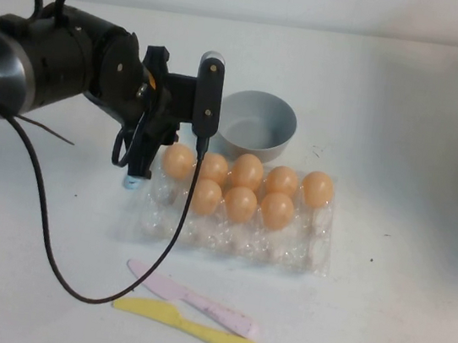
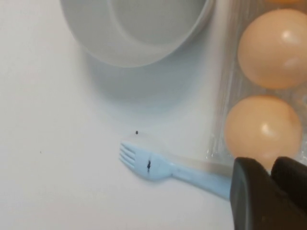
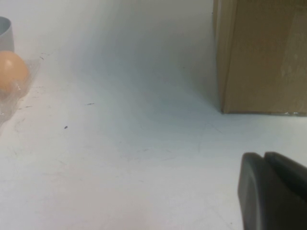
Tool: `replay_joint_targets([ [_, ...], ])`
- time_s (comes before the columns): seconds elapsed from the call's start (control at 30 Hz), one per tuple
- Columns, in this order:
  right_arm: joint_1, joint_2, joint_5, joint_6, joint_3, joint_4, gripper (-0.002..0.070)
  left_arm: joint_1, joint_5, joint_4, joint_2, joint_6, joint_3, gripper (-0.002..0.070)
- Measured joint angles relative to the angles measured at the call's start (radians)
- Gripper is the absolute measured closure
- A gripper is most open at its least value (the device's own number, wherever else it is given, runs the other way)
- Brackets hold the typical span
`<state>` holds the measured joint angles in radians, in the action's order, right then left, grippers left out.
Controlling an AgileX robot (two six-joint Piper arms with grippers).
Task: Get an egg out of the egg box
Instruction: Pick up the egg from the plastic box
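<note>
The clear plastic egg box [image 1: 228,240] lies mid-table with eight orange-tan eggs in its far cups. The leftmost egg [image 1: 179,161] sits at the box's far left corner; it and its neighbour also show in the left wrist view [image 2: 264,127]. My left gripper [image 1: 139,167] hangs just left of that corner, fingers together and empty [image 2: 271,167], above the table beside the box edge. My right gripper [image 3: 264,155] is shut and empty, low over bare table to the right of the box, out of the high view.
A grey bowl [image 1: 256,127] stands just behind the box. A light blue plastic fork [image 2: 144,163] lies on the table under my left gripper. A pink knife [image 1: 194,300] and a yellow knife [image 1: 190,326] lie in front. A cardboard box [image 3: 261,52] stands far right.
</note>
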<state>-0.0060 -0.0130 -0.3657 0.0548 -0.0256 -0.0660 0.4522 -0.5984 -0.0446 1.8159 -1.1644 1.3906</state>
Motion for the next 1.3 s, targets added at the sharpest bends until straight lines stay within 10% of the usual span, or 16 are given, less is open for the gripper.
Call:
replay_joint_targets([
  [0.13,0.000,0.000,0.000,0.000,0.000,0.000,0.0694,0.000,0.003,-0.002,0.006,0.037,0.000,0.0563],
  [0.43,0.000,0.000,0.000,0.000,0.000,0.000,0.0694,0.000,0.009,-0.002,0.060,0.039,0.000,0.0205],
  [1.0,0.000,0.000,0.000,0.000,0.000,0.000,0.0694,0.000,0.060,0.002,0.127,0.003,0.000,0.0195],
  [1.3,0.000,0.000,0.000,0.000,0.000,0.000,0.0694,0.000,0.071,0.007,0.127,-0.003,0.000,0.0362],
])
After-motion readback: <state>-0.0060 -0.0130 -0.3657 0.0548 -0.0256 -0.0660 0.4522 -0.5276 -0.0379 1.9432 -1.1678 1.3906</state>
